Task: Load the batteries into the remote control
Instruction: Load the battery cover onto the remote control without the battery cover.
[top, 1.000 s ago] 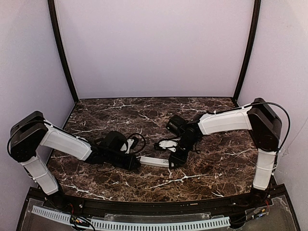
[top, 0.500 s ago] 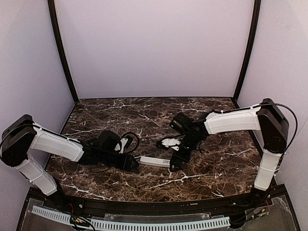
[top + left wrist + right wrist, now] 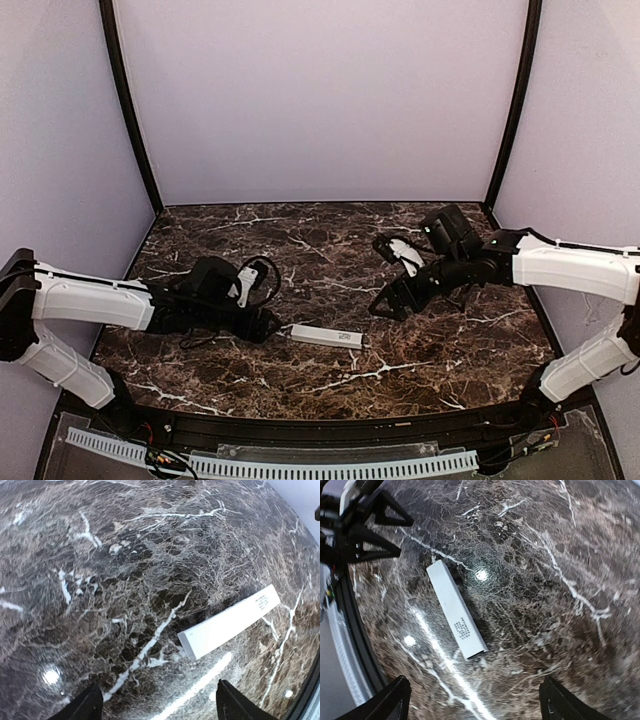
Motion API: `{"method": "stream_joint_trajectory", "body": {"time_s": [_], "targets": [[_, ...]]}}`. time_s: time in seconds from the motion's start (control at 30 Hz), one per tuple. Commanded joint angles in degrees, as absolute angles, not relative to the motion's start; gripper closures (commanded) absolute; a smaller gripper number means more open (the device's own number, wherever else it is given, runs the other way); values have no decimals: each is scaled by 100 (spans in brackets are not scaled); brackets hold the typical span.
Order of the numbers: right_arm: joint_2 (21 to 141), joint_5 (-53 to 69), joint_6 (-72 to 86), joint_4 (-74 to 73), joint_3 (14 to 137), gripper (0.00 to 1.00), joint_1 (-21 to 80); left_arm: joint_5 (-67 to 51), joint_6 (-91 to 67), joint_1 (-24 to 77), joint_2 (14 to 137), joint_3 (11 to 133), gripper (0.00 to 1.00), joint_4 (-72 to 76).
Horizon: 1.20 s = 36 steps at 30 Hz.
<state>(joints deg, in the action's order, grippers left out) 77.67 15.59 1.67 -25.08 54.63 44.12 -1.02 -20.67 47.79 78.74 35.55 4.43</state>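
The glossy dark brown marble worktop (image 3: pixel 210 235) is veined white. Just beside the black left tool (image 3: pixel 272 326), nearer than the black right tool (image 3: pixel 382 306), lies the slim white rectangular remote control (image 3: pixel 325 336), dark print near one end.

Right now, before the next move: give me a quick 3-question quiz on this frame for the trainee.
1. Multiple choice: the remote control is A) lying flat on the table, B) held in the air, C) standing on end.
2. Short answer: the remote control has small print near one end. Which is on that end's side, the left gripper or the right gripper?
3. True or false: the left gripper is shut on the remote control.
Key: 1 A. 2 The right gripper. 3 False: both grippers are open and apart from the remote control.
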Motion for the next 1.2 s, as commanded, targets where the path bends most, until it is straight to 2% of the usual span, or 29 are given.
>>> {"method": "stream_joint_trajectory", "body": {"time_s": [0.0,0.13,0.2,0.43,0.67,0.77,0.97,1.17], "targets": [[7930,2442,1821,-2156,5237,14,4256,32,-1744,4809,8094,3904,31,39],[8074,2642,2515,-2167,5069,20,4271,-218,-1913,4871,8423,3988,49,108],[8163,2664,2803,-2053,4942,25,4271,-221,-1968,4921,8543,4043,51,113],[8628,2845,3274,-1489,4678,41,4284,-342,-2050,5032,8849,4252,57,297],[8927,3105,3664,-920,4507,46,4339,-431,-2090,5045,9015,4339,60,443],[9077,3131,3751,-797,4502,50,4359,-430,-2111,5042,9074,4369,65,514],[9316,3183,3888,-611,4479,58,4368,-475,-2151,5037,9188,4443,68,588],[9446,3204,3971,-456,4488,59,4375,-499,-2153,5045,9272,4481,70,619]]}}
